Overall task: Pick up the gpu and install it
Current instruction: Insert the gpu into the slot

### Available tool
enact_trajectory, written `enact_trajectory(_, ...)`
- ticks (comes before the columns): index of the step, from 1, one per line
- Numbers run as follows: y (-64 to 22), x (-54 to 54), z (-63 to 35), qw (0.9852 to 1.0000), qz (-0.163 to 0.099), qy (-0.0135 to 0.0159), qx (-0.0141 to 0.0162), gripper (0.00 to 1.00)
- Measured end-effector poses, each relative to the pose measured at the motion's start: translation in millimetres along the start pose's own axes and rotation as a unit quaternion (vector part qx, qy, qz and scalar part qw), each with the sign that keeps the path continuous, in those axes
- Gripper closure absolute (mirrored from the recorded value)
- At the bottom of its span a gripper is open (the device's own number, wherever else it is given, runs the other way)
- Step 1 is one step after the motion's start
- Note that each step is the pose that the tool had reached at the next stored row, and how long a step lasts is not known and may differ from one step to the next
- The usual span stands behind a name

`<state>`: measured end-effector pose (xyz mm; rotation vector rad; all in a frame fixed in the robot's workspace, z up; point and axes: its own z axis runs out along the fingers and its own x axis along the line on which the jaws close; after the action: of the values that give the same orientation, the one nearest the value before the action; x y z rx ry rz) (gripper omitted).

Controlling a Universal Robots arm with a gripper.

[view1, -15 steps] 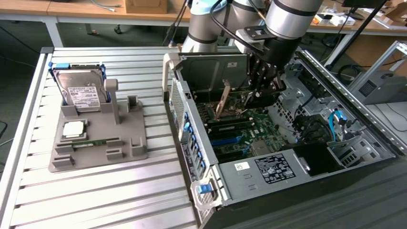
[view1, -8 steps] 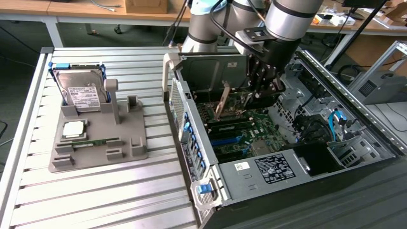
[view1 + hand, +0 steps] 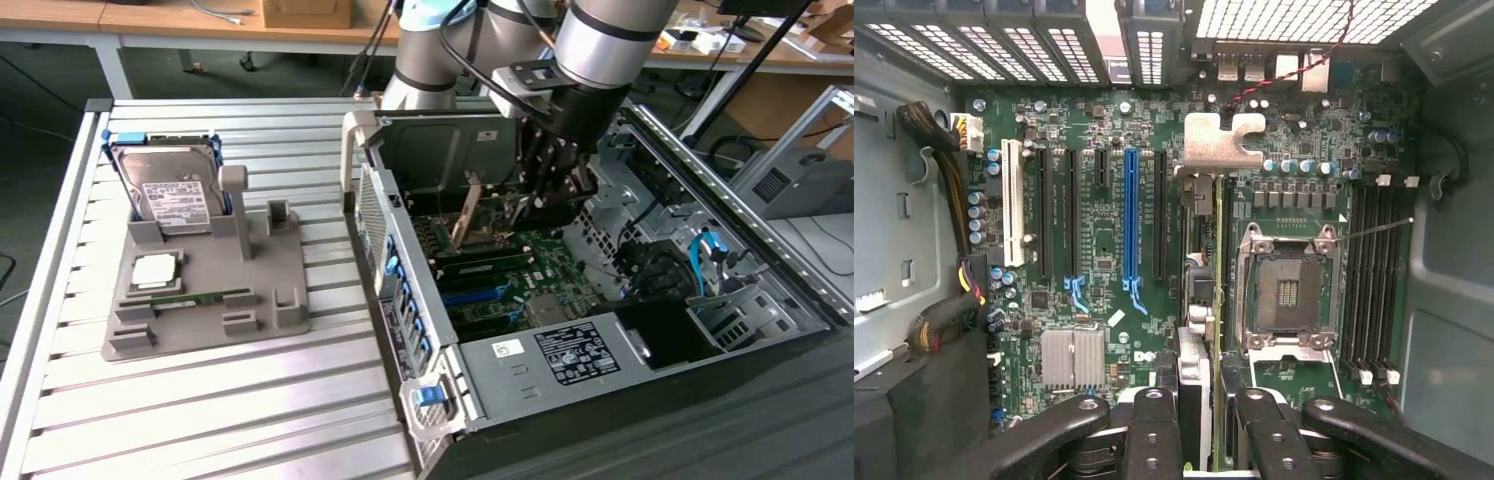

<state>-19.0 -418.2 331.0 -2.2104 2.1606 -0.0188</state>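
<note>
Gripper (image 3: 1209, 420) clenching the gpu (image 3: 1204, 290) edge-on between its fingers (image 3: 1154, 430), hanging inside the open computer case (image 3: 747, 200) above the motherboard (image 3: 1094, 260). Card seen nearly on edge in the wrist view, running as a thin strip away from the fingers, its silver end bracket (image 3: 1222, 140) reaching toward the rear slot grille (image 3: 1154, 45). Long axis lying parallel to the blue expansion slot (image 3: 1132, 225) and the black slots beside it, but sitting off to one side of the blue slot, between it and the empty processor socket (image 3: 1286, 290). Appearing in the exterior view as a tilted brownish board (image 3: 470, 215) just beside the black gripper. Remaining hidden: the card's lower contact edge. Hard to judge too whether touching the board or hovering clear.
</note>
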Motion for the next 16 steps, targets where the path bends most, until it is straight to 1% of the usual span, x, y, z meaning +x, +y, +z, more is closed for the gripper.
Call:
enact_trajectory(13,0.3,0.7,3.7,1.0000,0.000,0.0011,0.0000,0.73)
enact_trajectory(16,2.0,1.9,6.5,1.0000,0.000,0.0017,0.0000,0.73)
